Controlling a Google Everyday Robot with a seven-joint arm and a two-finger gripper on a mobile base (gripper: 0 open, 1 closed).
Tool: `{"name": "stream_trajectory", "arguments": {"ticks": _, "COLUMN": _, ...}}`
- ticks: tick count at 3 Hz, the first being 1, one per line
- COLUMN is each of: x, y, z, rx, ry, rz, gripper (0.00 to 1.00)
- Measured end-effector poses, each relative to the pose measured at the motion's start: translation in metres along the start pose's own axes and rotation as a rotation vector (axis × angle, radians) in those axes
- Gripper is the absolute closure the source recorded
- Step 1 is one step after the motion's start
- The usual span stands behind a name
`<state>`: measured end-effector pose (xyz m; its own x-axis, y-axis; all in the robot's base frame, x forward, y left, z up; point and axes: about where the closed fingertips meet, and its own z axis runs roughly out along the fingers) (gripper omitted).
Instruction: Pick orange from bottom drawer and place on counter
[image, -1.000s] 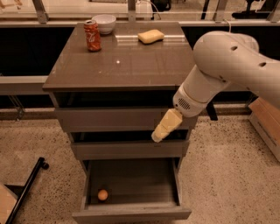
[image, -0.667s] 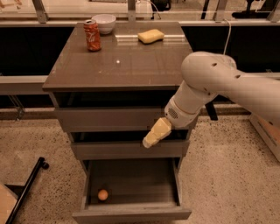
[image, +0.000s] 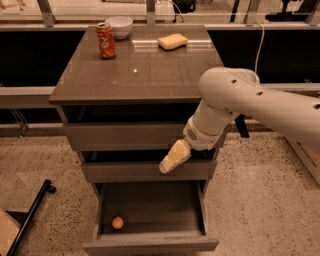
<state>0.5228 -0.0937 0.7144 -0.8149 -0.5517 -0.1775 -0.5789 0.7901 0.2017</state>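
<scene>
Reaching down toward the open bottom drawer (image: 150, 245) was the step in hand, by my read. The gripper (image: 166, 166) hung before the middle drawer (image: 125, 172), above the opening, carrying nothing I could see; whether it was spread or closed, I could not tell. The orange (image: 117, 222) lay near the drawer's front wall, well apart from the gripper. The next move called for lowering onto the fruit, then a lift to the tabletop (image: 150, 75).

Tool (image: 165, 167) hangs before the middle drawer (image: 125, 171) — orange (image: 117, 222) in open bottom drawer (image: 150, 245).
</scene>
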Motion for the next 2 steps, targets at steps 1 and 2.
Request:
{"name": "stream_trajectory", "arguments": {"ticks": 1, "x": 0.012, "y": -0.006, "z": 0.036, "rx": -0.034, "ry": 0.033, "rz": 0.073, "gripper": 0.00}}
{"name": "stream_trajectory", "arguments": {"ticks": 2, "x": 0.023, "y": -0.013, "z": 0.076, "rx": -0.084, "ry": 0.067, "rz": 0.133, "gripper": 0.00}}
